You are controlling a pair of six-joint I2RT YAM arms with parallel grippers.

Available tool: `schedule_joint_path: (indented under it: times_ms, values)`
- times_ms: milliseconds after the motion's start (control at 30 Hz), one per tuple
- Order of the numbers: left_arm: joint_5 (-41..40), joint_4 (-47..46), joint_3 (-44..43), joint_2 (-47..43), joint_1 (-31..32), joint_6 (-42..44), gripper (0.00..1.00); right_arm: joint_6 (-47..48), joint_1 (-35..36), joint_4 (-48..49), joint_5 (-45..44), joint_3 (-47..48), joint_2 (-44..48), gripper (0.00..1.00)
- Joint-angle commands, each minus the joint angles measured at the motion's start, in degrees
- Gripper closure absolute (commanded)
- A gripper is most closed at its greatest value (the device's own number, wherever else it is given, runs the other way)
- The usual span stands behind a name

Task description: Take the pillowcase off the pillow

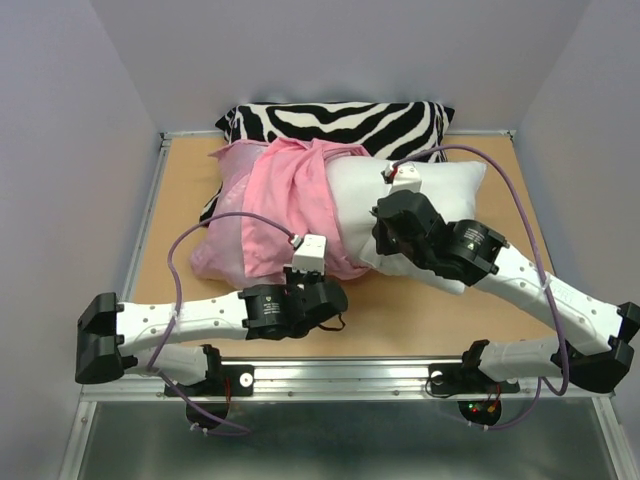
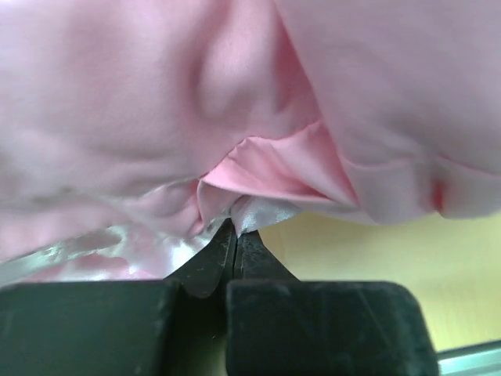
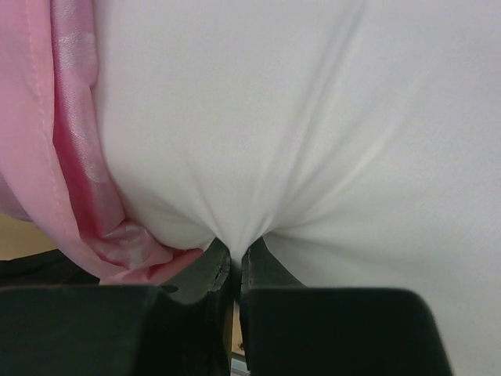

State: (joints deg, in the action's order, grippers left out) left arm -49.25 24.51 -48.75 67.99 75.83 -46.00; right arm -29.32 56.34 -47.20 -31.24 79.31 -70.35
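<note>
The left pincer (image 2: 235, 235) has its jaws pressed together on a small fold of the pillowcase (image 2: 156, 117), pinching the shiny pale hem right at the tips. Above and beyond those tips the pink cloth hangs in soft folds and fills nearly all of the left wrist view. To the right of the pincer, under the cloth, a strip of the tan table (image 2: 407, 266) shows.

The right pincer (image 3: 235, 254) is likewise closed, gripping a pinch of the pillow (image 3: 329, 117). Creases in the white cover fan out from its tips, upward and to both sides. Just left of this pincer the bunched edge of the pillowcase, with a satin band along it, lies against the pillow.

In the top view, the left pincer sits at the near edge of the pillowcase. The right pincer sits on the bare pillow beside the pink edge, a little farther from the bases. The pillowcase is bunched over the pillow's left end, spreading left of and beyond the left pincer. The pillow's white right part lies uncovered, beyond and to the right of the right pincer. Farthest back, past both pincers, a zebra-striped pillow (image 1: 340, 122) lies behind the pillow and pillowcase.
</note>
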Motion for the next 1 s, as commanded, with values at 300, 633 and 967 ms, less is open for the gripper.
schedule_joint_path:
  times_ms: [300,633,967]
  values:
    - [-22.8,34.6,-40.8,-0.5,-0.9,-1.7,1.00,5.0,-0.1,-8.5,-10.0,33.5,0.3,0.99]
    - [0.9,4.5,-23.0,-17.9,-42.6,25.2,1.00,6.9,-0.2,-14.1,-16.0,50.9,-3.9,0.99]
    - [21.0,3.3,-30.5,-18.0,-62.9,33.6,1.00,7.1,-0.2,-14.8,-15.8,47.2,0.4,1.00]
